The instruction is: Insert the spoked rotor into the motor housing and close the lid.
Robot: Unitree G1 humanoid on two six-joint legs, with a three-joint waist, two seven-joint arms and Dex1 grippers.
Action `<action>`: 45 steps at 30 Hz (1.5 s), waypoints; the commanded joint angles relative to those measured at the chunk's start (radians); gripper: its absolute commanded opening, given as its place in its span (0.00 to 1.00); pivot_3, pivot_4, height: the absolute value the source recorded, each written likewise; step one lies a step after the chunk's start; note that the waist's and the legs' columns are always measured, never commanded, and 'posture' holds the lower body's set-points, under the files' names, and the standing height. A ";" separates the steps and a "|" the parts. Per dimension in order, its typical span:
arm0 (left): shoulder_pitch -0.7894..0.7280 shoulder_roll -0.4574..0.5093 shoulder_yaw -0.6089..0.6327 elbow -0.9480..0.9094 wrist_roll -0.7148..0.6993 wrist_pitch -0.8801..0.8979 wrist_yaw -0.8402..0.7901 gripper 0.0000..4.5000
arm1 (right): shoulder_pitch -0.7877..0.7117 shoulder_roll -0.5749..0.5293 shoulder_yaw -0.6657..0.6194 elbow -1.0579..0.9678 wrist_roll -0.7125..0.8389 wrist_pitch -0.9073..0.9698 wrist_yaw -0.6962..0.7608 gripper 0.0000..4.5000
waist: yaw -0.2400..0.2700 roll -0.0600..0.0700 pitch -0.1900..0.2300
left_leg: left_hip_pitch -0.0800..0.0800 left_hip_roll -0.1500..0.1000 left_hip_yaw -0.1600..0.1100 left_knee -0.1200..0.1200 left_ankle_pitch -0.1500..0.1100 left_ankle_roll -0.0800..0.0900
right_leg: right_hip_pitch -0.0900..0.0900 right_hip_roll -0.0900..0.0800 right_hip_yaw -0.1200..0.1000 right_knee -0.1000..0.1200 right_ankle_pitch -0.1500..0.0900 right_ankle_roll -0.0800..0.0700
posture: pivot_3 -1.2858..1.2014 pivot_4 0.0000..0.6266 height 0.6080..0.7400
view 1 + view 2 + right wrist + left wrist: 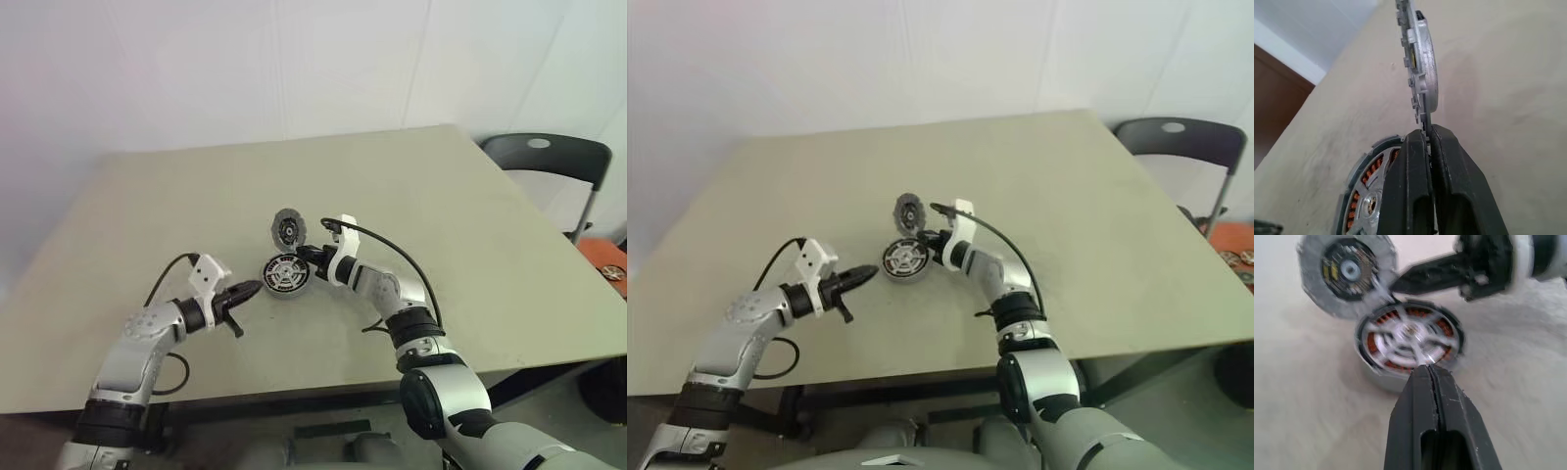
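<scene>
Copper-brown windings show between the spokes of the rotor (1409,339), which lies flat, face up, inside the motor housing (284,274) near the middle of the table (470,225); the grey lid (289,229) stands on edge just behind it, its inner face toward the robot. Right gripper (306,255) is clenched on the lid's lower rim; the right wrist view shows the lid edge-on, thin and upright, pinched between the fingers. Left gripper (257,289) is clenched on nothing, tips just beside the housing.
</scene>
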 commanded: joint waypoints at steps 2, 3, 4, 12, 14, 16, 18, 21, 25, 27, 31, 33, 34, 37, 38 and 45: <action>-0.001 0.006 0.011 -0.018 0.003 -0.015 0.000 0.00 | -0.001 -0.009 0.050 -0.090 -0.022 -0.111 0.088 0.01 | -0.010 -0.008 0.002 | 0.000 -0.001 0.005 0.001 0.000 0.003 | -0.005 0.000 0.006 0.006 0.000 0.000 | 0.52 0.00 1.00; 0.000 0.007 0.011 -0.018 0.003 -0.016 0.001 0.00 | 0.007 -0.014 0.066 -0.102 -0.031 -0.131 0.109 0.01 | -0.011 -0.008 0.003 | 0.000 -0.001 0.005 0.002 0.000 0.003 | -0.005 0.000 0.007 0.009 0.000 0.000 | 0.52 0.00 1.00; 0.000 0.007 0.012 -0.018 0.004 -0.017 0.000 0.00 | 0.013 -0.018 0.077 -0.115 -0.035 -0.145 0.128 0.01 | -0.011 -0.009 0.003 | 0.000 -0.001 0.005 0.004 0.000 0.003 | -0.006 0.000 0.007 0.012 0.000 0.000 | 0.52 0.00 1.00; -0.006 0.009 0.014 -0.014 0.006 -0.017 -0.004 0.00 | 0.069 -0.067 0.177 -0.143 -0.141 -0.370 0.206 0.01 | -0.001 -0.010 0.003 | 0.003 0.000 0.002 0.014 0.000 0.002 | -0.001 0.002 0.005 0.016 -0.005 -0.003 | 0.52 0.00 1.00; -0.008 0.005 0.011 -0.014 0.007 -0.017 -0.005 0.00 | 0.079 -0.085 0.202 -0.124 -0.174 -0.422 0.220 0.01 | 0.004 -0.010 0.004 | 0.003 -0.001 0.002 0.014 0.000 0.002 | -0.001 0.002 0.006 0.016 -0.004 -0.004 | 0.52 0.00 1.00; -0.007 0.003 0.010 -0.017 0.007 -0.016 -0.004 0.00 | 0.083 -0.093 0.209 -0.113 -0.189 -0.457 0.225 0.01 | 0.005 -0.011 0.004 | 0.003 0.000 0.002 0.014 0.000 0.002 | -0.001 0.002 0.005 0.016 -0.004 -0.004 | 0.52 0.00 1.00; -0.006 0.002 0.008 -0.019 0.008 -0.016 -0.003 0.00 | 0.086 -0.098 0.208 -0.092 -0.211 -0.527 0.210 0.01 | 0.005 -0.011 0.004 | 0.003 0.000 0.002 0.014 0.000 0.002 | -0.001 0.002 0.005 0.016 -0.004 -0.004 | 0.52 0.00 1.00; -0.013 -0.004 0.005 -0.017 0.007 -0.014 -0.002 0.00 | 0.076 -0.109 0.211 -0.020 -0.273 -0.672 0.146 0.01 | 0.004 -0.011 0.004 | 0.003 0.000 0.002 0.013 0.000 0.002 | -0.002 0.002 0.005 0.017 -0.004 -0.004 | 0.52 0.00 1.00; -0.012 -0.009 0.002 -0.021 0.008 -0.014 -0.001 0.00 | 0.060 -0.125 0.205 0.068 -0.309 -0.779 0.121 0.01 | 0.005 -0.012 0.005 | 0.003 0.000 0.002 0.014 0.000 0.002 | -0.001 0.002 0.005 0.017 -0.004 -0.004 | 0.52 0.00 1.00; -0.011 -0.009 0.004 -0.020 0.008 -0.015 0.000 0.00 | 0.046 -0.148 0.191 0.125 -0.304 -0.823 0.149 0.01 | 0.006 -0.013 0.006 | 0.003 0.000 0.002 0.014 0.000 0.002 | -0.001 0.002 0.005 0.017 -0.004 -0.004 | 0.52 0.00 1.00; -0.007 -0.013 0.003 -0.022 0.009 -0.016 0.002 0.00 | 0.032 -0.167 0.148 0.192 -0.261 -0.917 0.199 0.01 | 0.005 -0.014 0.006 | 0.003 0.000 0.002 0.014 0.000 0.002 | -0.001 0.002 0.005 0.017 -0.004 -0.005 | 0.52 0.00 1.00; -0.003 -0.016 0.001 -0.026 0.010 -0.015 0.004 0.00 | 0.031 -0.176 0.138 0.218 -0.265 -0.988 0.211 0.01 | 0.005 -0.014 0.006 | 0.004 0.000 0.002 0.014 0.000 0.002 | -0.001 0.002 0.005 0.017 -0.004 -0.004 | 0.52 0.00 1.00; 0.000 -0.016 0.000 -0.030 0.009 -0.013 0.005 0.00 | 0.033 -0.187 0.141 0.232 -0.281 -1.053 0.208 0.01 | 0.005 -0.014 0.006 | 0.004 0.000 0.002 0.014 0.000 0.002 | -0.001 0.002 0.005 0.017 -0.004 -0.004 | 0.52 0.00 1.00; 0.008 -0.015 0.000 -0.038 0.007 -0.009 0.005 0.00 | 0.033 -0.215 0.147 0.274 -0.309 -1.181 0.208 0.01 | 0.005 -0.014 0.006 | 0.004 0.000 0.002 0.014 0.000 0.002 | 0.000 0.002 0.005 0.016 -0.004 -0.004 | 0.52 0.00 1.00; 0.007 -0.014 0.000 -0.038 0.007 -0.008 0.005 0.00 | 0.027 -0.223 0.148 0.289 -0.311 -1.199 0.213 0.01 | 0.005 -0.014 0.006 | 0.004 0.000 0.002 0.014 0.000 0.002 | 0.000 0.002 0.005 0.016 -0.004 -0.004 | 0.52 0.00 1.00; 0.001 -0.012 -0.001 -0.030 0.010 -0.011 0.003 0.00 | 0.005 -0.282 0.159 0.374 -0.339 -1.296 0.258 0.01 | 0.005 -0.015 0.007 | 0.009 0.000 0.002 0.014 0.000 0.002 | 0.005 0.002 0.006 0.017 -0.004 -0.005 | 0.52 0.00 1.00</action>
